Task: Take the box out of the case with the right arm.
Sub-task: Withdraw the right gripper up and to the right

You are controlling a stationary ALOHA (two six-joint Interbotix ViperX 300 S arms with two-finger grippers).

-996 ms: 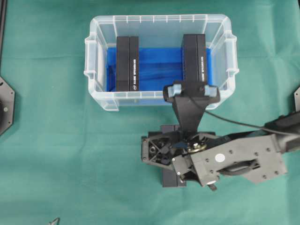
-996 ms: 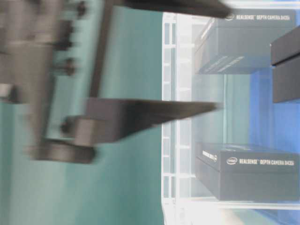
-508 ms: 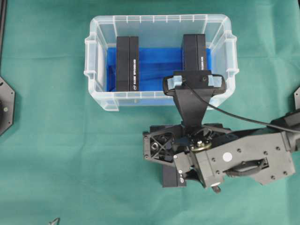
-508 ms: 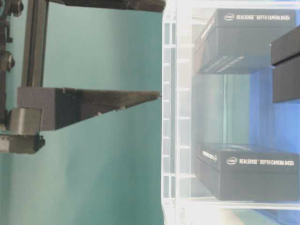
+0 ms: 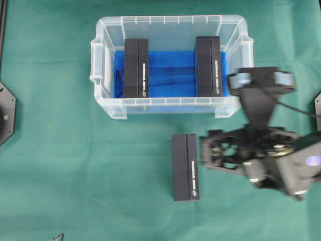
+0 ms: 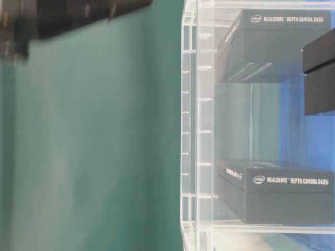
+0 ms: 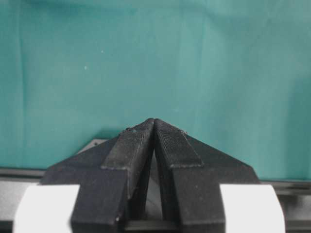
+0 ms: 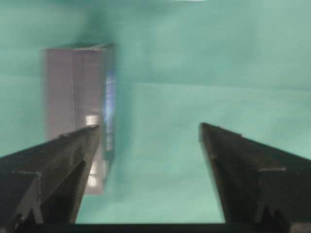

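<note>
Black rectangular box (image 5: 185, 166) flat on green cloth (image 5: 75, 165), outside clear plastic case (image 5: 170, 106). Right gripper (image 8: 150, 133) beside it, jaws spread, empty. Left gripper (image 7: 154, 124) pinched closed.

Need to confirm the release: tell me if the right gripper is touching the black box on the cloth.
Apart. The right wrist view shows the right gripper open, green cloth between its fingers, the black box lying beyond them.

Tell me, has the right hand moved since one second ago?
Yes. In the overhead view the right hand has gone rightward, away from the box on the cloth that it covered before.
</note>
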